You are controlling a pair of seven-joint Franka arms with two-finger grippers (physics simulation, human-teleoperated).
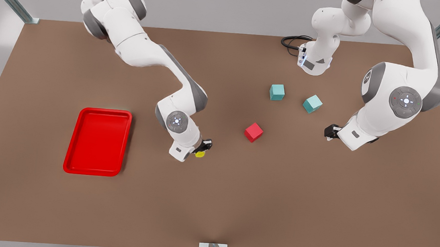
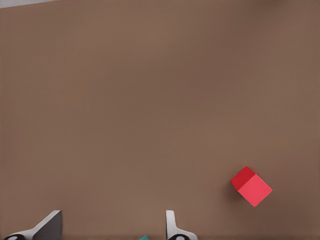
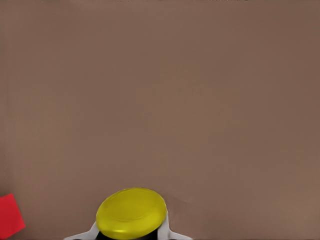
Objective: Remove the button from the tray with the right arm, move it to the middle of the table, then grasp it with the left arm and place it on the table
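1. Nearest the camera in the front view, the right gripper is clamped on the button, yellow cap showing, over the table, between the tray and the red cube.
2. In the right wrist view the yellow cap sits between the fingers; whether it touches the table, can't tell.
3. The tray is well off toward the front view's left.
4. The left gripper hovers near the front view's right with its fingers spread apart and nothing between them.
5. Farther back are two teal cubes.
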